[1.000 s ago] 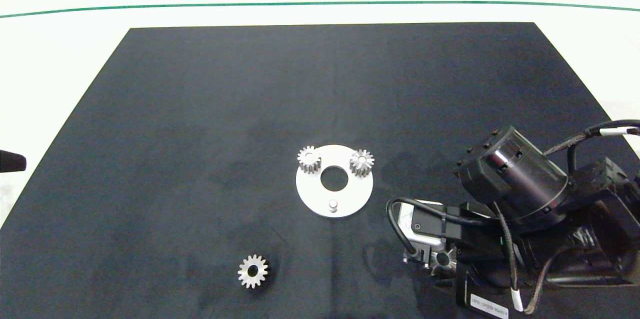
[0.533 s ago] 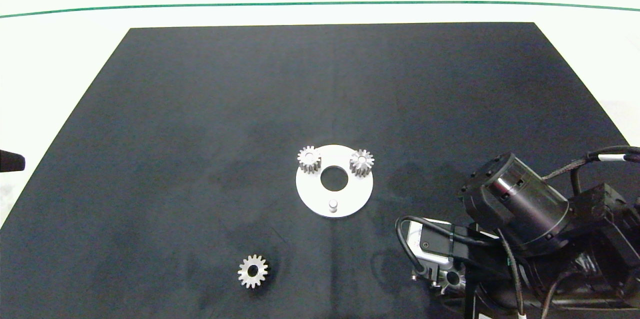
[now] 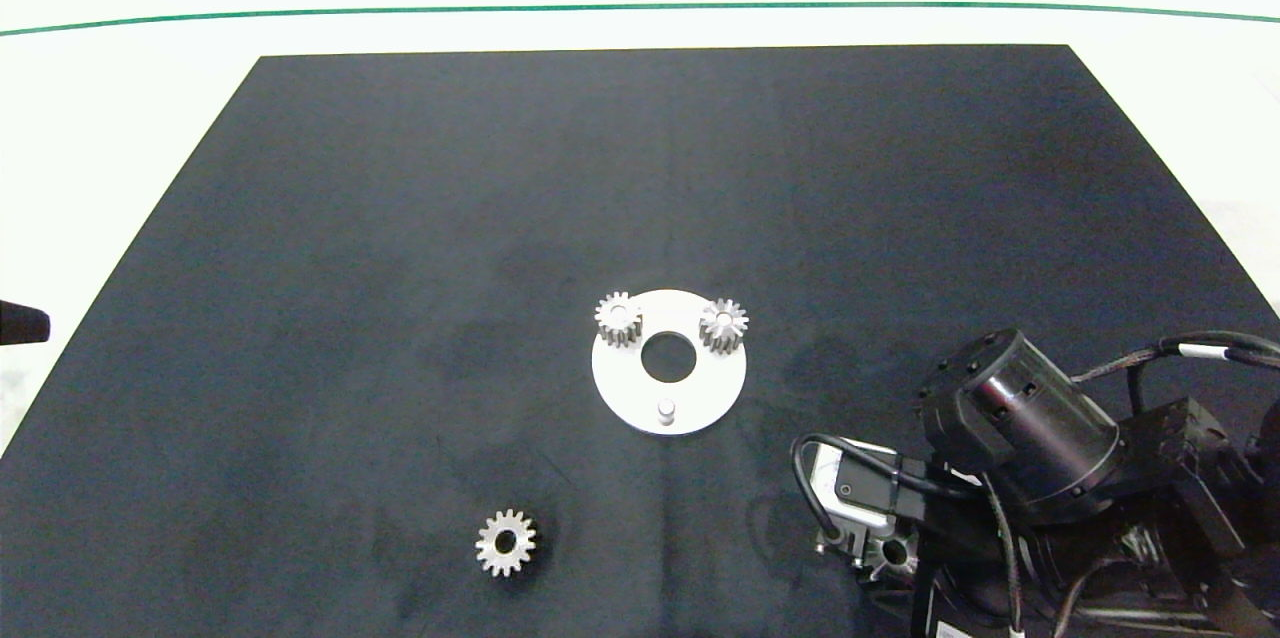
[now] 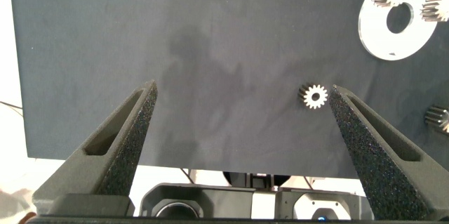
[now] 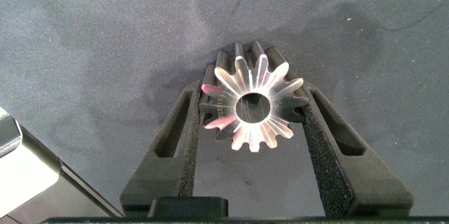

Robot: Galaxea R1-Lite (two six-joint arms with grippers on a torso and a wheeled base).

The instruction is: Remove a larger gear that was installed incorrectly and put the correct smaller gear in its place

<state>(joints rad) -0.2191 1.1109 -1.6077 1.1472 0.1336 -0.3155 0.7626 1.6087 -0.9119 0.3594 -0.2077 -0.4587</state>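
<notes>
The black mat (image 3: pixel 400 268) carries a white disc plate (image 3: pixel 700 396) near its middle, with two small gears (image 3: pixel 618 318) seated on the plate's far side and a bare peg (image 3: pixel 665 409) on its near side. The right gripper (image 5: pixel 254 83), near-right of the plate, is clamped on the larger gear (image 5: pixel 252 104). The left gripper (image 4: pixel 242 94) hangs spread wide, off the mat's left edge. The smaller gear (image 3: pixel 505 543) lies flat, near-left of the plate.

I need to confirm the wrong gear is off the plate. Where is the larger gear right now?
The larger gear sits between the right gripper's fingers, low at the head view's lower right over the black mat, away from the white plate.
</notes>
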